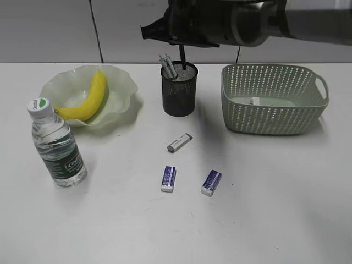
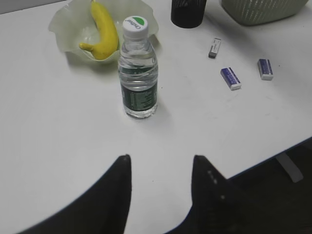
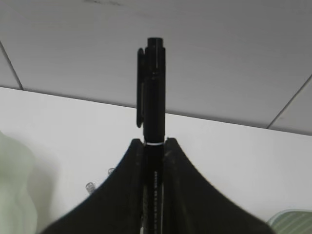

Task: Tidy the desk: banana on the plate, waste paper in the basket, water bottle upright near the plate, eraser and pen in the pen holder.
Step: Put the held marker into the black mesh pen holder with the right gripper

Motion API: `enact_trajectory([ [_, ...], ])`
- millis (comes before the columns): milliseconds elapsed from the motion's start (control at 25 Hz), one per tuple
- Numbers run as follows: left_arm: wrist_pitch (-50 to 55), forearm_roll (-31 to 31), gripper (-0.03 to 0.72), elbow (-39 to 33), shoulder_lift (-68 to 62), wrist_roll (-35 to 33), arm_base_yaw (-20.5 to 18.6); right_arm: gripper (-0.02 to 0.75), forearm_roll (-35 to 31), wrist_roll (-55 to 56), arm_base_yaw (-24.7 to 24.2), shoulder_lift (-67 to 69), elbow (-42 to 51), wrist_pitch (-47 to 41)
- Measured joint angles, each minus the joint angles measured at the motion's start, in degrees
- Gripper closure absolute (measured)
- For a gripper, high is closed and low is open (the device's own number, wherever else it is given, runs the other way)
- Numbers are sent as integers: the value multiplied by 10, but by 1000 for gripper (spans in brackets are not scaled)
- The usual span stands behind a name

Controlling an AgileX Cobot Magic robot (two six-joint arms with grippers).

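Observation:
My right gripper [image 1: 182, 43] [image 3: 155, 141] is shut on a black pen [image 1: 182, 56] [image 3: 151, 87]. It holds the pen upright, with the lower end at the mouth of the black mesh pen holder [image 1: 179, 91], which has other pens in it. Three erasers lie on the desk [image 1: 275, 209]: a grey-white one [image 1: 180, 142] and two blue ones [image 1: 169, 179] [image 1: 211, 182]. The banana [image 1: 91, 99] lies on the wavy green plate [image 1: 124, 82]. The water bottle [image 1: 56, 144] stands upright in front of the plate. A white scrap [image 1: 253, 100] lies in the basket [image 1: 275, 118]. My left gripper [image 2: 161, 158] is open and empty over the desk's front edge.
The left wrist view shows the bottle [image 2: 139, 73], the banana [image 2: 105, 31], the plate [image 2: 61, 29], the pen holder [image 2: 187, 14], the basket [image 2: 258, 12] and the erasers [image 2: 230, 78]. The desk drops off at the lower right of that view.

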State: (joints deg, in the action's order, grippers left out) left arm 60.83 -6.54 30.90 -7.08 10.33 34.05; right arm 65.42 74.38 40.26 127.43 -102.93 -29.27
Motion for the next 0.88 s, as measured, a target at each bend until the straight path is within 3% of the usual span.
enact_trajectory([
  [240,0,0,380,0,0,0,0,648,56,69,-16,29,0,9],
  [440,0,0,380,0,0,0,0,640,61,86,-23,42,0,29],
  [560,0,0,380,0,0,0,0,571,61,87,-23,45,0,61],
  [720,0,0,380,0,0,0,0,423,61,88,-23,45,0,69],
  [880,0,0,380,0,0,0,0,372,59,87,-23,45,0,33],
])
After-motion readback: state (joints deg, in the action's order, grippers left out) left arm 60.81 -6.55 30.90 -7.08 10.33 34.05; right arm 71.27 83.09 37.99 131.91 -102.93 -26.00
